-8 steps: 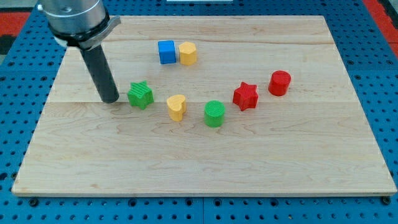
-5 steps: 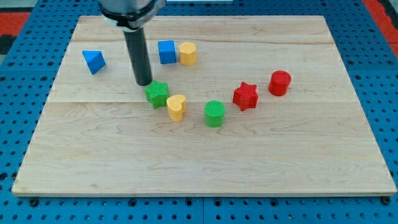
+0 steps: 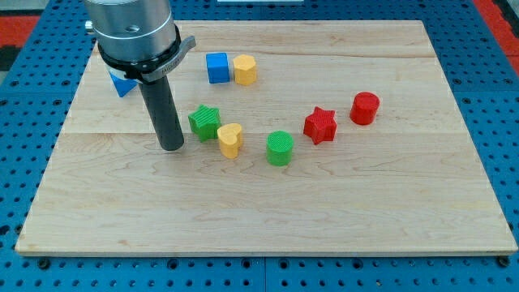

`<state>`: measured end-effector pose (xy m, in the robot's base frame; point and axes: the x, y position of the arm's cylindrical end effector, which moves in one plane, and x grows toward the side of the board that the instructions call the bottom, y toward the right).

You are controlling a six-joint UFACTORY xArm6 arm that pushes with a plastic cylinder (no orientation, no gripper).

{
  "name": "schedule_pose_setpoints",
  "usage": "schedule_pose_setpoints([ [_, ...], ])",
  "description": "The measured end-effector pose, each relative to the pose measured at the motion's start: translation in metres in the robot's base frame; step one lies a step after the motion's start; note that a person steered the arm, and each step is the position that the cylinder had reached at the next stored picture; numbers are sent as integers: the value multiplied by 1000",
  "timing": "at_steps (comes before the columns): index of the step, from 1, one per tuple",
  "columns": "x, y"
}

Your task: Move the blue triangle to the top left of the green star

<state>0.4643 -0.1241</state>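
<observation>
The green star lies left of the board's middle, touching a yellow heart at its lower right. The blue triangle sits near the board's top left, partly hidden behind the arm's grey body. My tip rests on the board just to the lower left of the green star, a small gap away from it, and well below and to the right of the blue triangle.
A blue cube and a yellow block sit side by side at the view's top. A green cylinder, a red star and a red cylinder run rightward. The wooden board lies on blue pegboard.
The green star was pushed right against the yellow heart. My tip then moved from above the star down to its lower left. The arm's body now covers the upper part of the blue triangle.
</observation>
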Motion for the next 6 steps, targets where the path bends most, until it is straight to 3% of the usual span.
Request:
schedule_pose_setpoints([
  [2, -76, -42],
  [4, -89, -159],
  [5, -124, -140],
  [6, -124, -99],
])
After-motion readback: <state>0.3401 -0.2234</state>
